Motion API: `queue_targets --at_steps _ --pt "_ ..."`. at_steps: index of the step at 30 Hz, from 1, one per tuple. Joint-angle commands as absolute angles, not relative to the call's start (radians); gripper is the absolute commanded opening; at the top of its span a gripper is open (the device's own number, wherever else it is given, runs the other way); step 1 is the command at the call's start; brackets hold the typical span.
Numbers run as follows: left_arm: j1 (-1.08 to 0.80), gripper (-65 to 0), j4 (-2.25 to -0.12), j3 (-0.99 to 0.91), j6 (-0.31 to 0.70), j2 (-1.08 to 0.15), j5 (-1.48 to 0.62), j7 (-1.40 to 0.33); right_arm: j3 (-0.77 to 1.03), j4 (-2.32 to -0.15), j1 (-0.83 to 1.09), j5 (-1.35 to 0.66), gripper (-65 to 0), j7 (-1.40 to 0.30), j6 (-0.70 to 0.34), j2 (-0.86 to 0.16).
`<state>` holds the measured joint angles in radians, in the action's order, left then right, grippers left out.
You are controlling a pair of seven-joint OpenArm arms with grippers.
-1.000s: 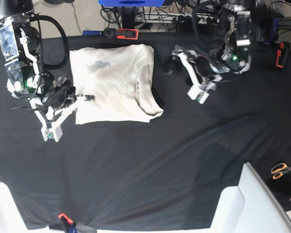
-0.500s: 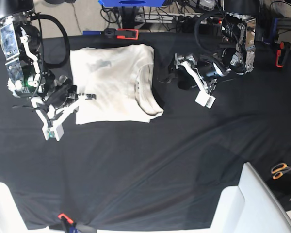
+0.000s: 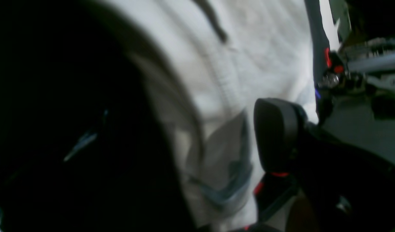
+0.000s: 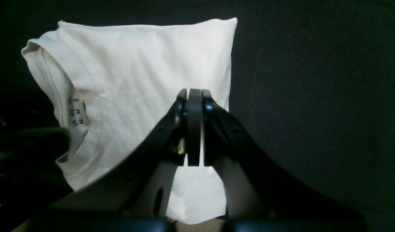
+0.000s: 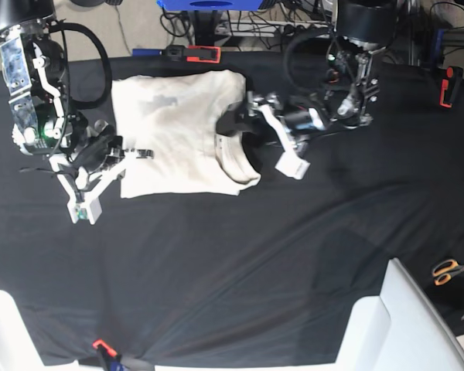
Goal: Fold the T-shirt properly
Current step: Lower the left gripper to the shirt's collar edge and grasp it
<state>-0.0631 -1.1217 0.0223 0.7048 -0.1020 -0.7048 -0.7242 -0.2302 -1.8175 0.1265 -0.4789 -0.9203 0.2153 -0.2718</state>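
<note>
T-shirt [image 5: 178, 131] is lying folded between both arms. Left gripper [image 5: 240, 124] is hanging wide open right at the collar edge; right gripper [image 4: 194, 129] is pinched shut, empty. I'd be sliding one finger under every layer before closing.

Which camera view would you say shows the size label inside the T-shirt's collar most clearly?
The right wrist view: the size label is sharp enough to read letters there. The base view shows it only as tiny dark dots, and the left wrist view blurs the T-shirt too much.
</note>
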Motion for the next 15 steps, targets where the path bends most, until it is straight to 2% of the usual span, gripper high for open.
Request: queue_targets --at_steps 1,15 --pt "-0.067 -11.0 -1.122 0.042 0.698 -0.099 -0.68 -0.75 -0.226 -1.831 0.114 -0.481 -64.8 -0.905 0.209 -0.278" --pt "-0.013 -11.0 -1.013 0.11 0.698 -0.059 -0.676 -0.664 -0.222 -1.831 0.122 -0.481 -64.8 -0.903 0.209 -0.28"
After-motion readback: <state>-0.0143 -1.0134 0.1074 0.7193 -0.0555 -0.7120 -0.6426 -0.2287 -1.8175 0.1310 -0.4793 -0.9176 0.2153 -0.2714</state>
